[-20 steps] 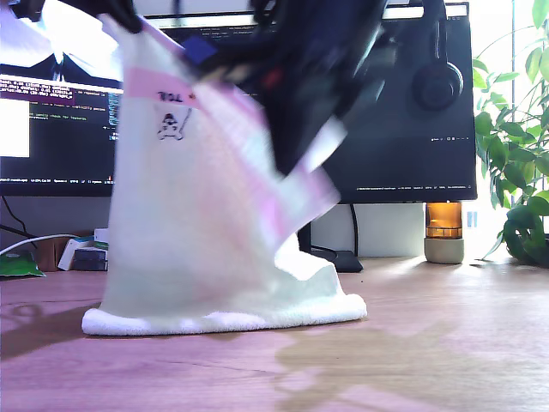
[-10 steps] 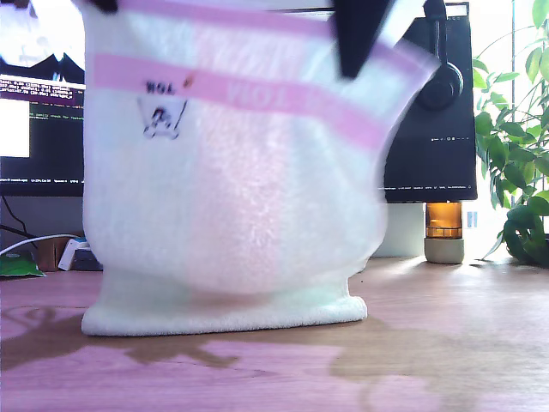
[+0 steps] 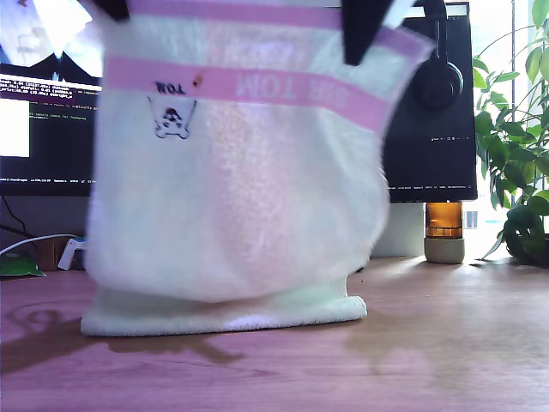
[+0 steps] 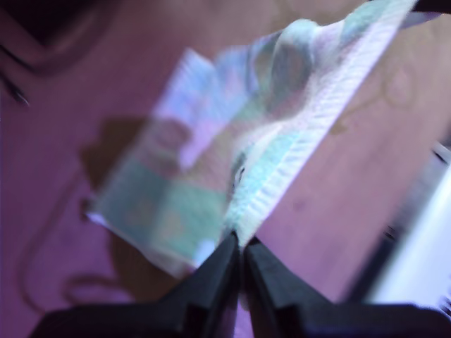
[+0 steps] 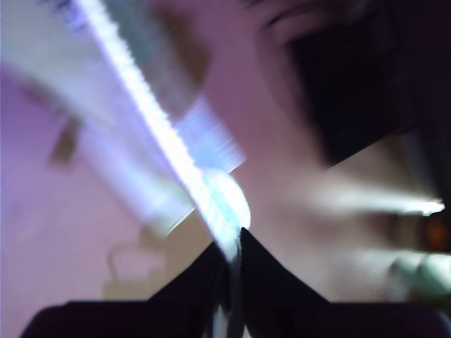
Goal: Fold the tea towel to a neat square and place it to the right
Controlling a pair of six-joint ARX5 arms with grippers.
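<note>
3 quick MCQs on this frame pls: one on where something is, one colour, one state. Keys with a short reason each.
1. Where does the amber jar stand in the exterior view?
A. at the view's right, under the monitor
B. at the view's left, on the towel
C. in the middle, in front of the towel

2. What colour is the lettered band across the towel?
A. blue
B. pink
C. black

3. How is the towel held?
A. flat and free on the desk
B. one hand only, all of it in the air
C. both hands clamped on its upper edge, lower edge on the desk

Key: 1 A, the amber jar sits below the monitor. 2 B, the band on the towel is pink. 3 C, my first hand and my second hand each pinch cloth; the bottom fold rests on the desk.
</note>
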